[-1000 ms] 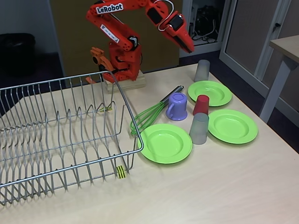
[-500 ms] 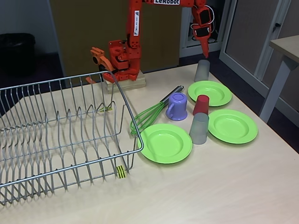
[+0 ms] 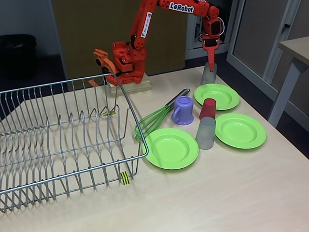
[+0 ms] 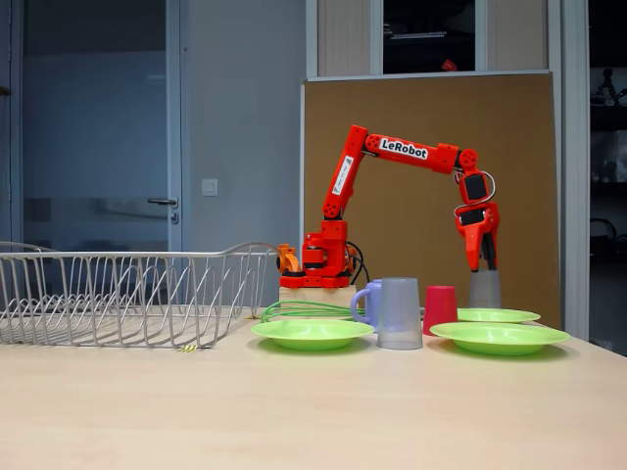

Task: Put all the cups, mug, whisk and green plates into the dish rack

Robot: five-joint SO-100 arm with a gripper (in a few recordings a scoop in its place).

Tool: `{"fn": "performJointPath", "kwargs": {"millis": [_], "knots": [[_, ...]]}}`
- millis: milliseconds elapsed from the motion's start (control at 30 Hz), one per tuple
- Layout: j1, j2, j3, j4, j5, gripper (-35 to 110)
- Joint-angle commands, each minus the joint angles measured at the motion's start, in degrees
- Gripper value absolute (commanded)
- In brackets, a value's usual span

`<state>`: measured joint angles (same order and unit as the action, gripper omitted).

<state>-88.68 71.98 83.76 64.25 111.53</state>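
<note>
Silver wire forms the dish rack, which is seen without any of the task's things in it. Taken from the rack rightward in the downward-looking fixed view, the whisk is found just beside its right end, with one green plate below it; the purple mug comes next, then the red cup and the near grey tumbler, with two further plates beyond. Farthest from the rack, the far grey tumbler is met from above by the gripper, whose tips are placed at its rim. The fingers are parted, not closed on the rim. If a thin-walled tumbler is pinched off-centre, it could be tipped or skidded toward the nearby plate, and a long carry to the rack could loosen a shallow grip
</note>
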Motion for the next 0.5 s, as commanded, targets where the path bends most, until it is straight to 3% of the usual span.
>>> {"fn": "performJointPath", "kwargs": {"millis": [0, 267, 467], "knots": [[-1.67, -0.26, -1.76, -1.41, 1.58, 44], [-2.72, -1.85, -1.32, -3.25, 2.81, 42], [-2.29, -2.02, 0.09, -4.13, 1.05, 23]]}}
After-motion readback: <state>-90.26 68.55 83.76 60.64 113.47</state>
